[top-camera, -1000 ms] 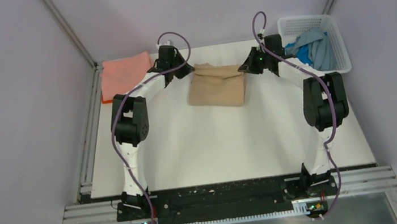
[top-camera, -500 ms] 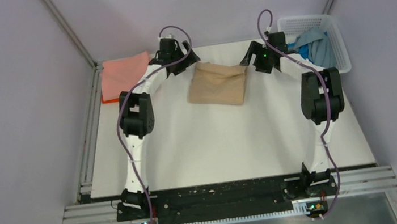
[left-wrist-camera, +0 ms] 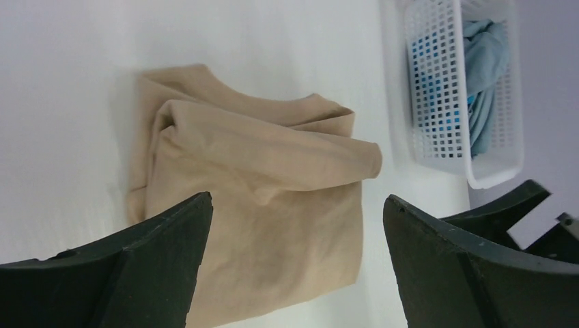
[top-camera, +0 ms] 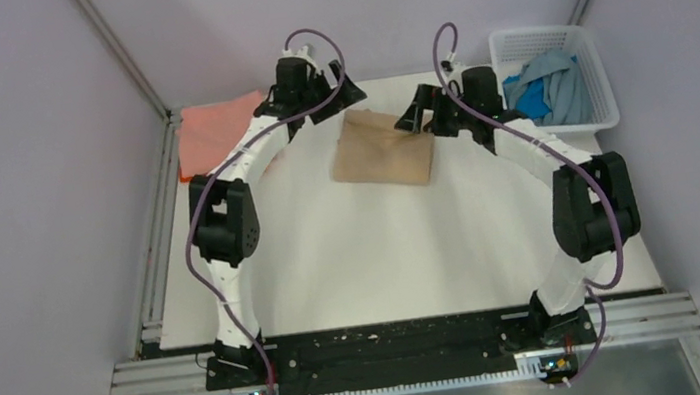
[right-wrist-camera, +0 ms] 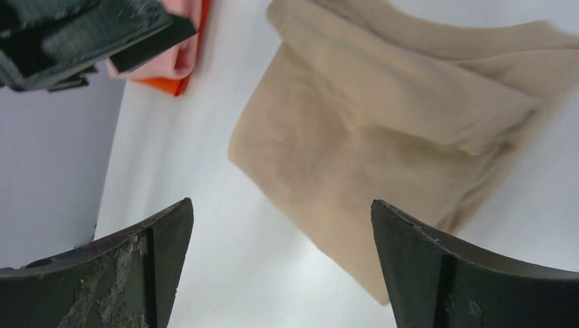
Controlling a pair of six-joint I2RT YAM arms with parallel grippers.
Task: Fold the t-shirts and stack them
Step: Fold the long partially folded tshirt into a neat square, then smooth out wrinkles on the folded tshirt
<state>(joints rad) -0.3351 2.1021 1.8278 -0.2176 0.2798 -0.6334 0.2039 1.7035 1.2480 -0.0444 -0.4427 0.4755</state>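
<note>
Two releases noted: my left gripper (left-wrist-camera: 295, 268) and right gripper (right-wrist-camera: 280, 270) have just opened wide, empty. The tan t-shirt (top-camera: 382, 149) lies folded on the table (top-camera: 383, 254) between them, awaiting stacking, I judge.

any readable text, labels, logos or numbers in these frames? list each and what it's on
None readable.
tan t-shirt: plain cloth, no print or tag showing.
pink t-shirt: plain.
blue t-shirts in the basket: bunched up, no print visible; the basket shows no label.
front rail: only small coloured lights near the arm bases; any marking there is too small to read.
</note>
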